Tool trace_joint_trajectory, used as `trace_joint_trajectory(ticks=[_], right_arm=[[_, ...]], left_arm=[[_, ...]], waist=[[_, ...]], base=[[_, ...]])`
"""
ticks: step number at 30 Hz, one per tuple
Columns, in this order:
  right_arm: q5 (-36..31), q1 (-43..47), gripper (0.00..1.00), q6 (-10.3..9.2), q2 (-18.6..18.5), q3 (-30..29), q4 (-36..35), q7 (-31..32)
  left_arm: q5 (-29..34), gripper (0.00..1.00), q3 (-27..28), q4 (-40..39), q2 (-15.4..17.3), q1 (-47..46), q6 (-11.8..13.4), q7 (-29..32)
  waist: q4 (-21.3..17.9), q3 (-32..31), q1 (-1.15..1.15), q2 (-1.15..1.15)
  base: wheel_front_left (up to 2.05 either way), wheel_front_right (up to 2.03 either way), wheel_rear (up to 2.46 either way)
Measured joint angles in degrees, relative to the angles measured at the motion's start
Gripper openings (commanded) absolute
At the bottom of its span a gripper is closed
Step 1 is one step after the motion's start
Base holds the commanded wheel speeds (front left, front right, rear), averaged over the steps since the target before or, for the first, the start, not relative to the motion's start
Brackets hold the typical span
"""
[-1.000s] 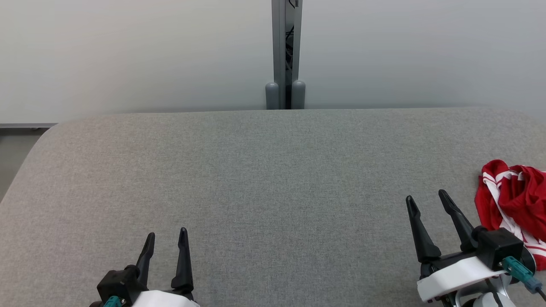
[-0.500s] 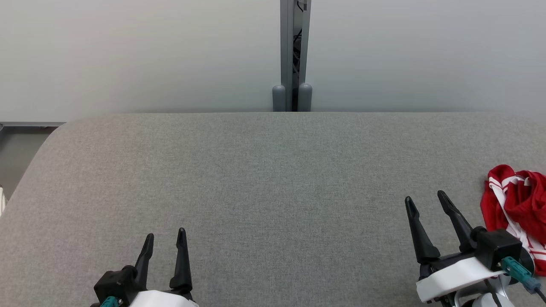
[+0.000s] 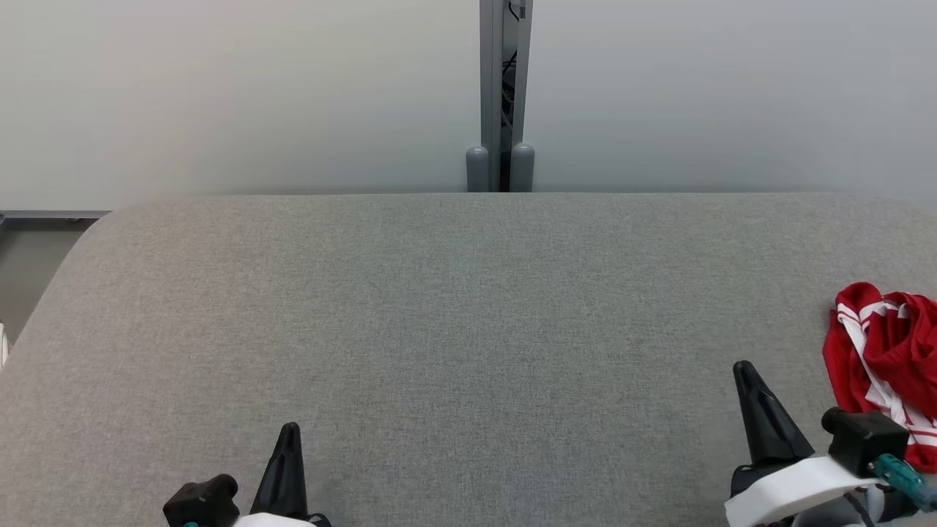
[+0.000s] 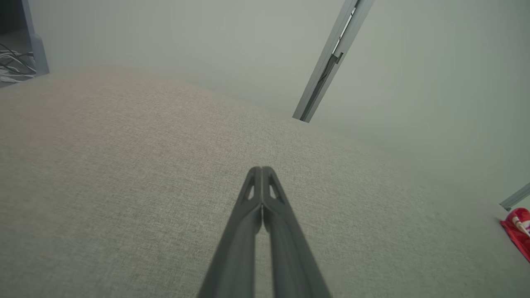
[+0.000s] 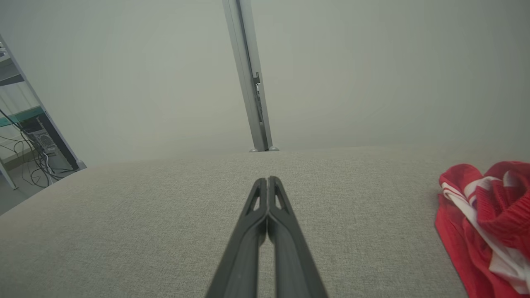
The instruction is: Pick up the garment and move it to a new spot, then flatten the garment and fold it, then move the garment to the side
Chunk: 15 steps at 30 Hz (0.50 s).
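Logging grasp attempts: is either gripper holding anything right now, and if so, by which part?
Nothing is held. The left gripper and right gripper are both shut empty; the red-and-white garment lies crumpled on the table, apart from both.

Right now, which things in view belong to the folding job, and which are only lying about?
Belongs to the job: red and white garment, grey table, left gripper, right gripper (both shut, empty).
Just there: grey post, wall panels behind the table.
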Motion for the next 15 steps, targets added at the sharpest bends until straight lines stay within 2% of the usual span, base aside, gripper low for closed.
trace_joint_trajectory(ticks=[15], right_arm=[[14.7,0.0,0.00,-0.01,0.5,-7.8,-0.5,6.8]], left_arm=[[-14.5,0.00,-2.4,2.5,0.0,-4.7,-2.6,1.0]], waist=[[-0.7,0.2,0.00,0.00]], base=[[0.00,0.00,0.00]])
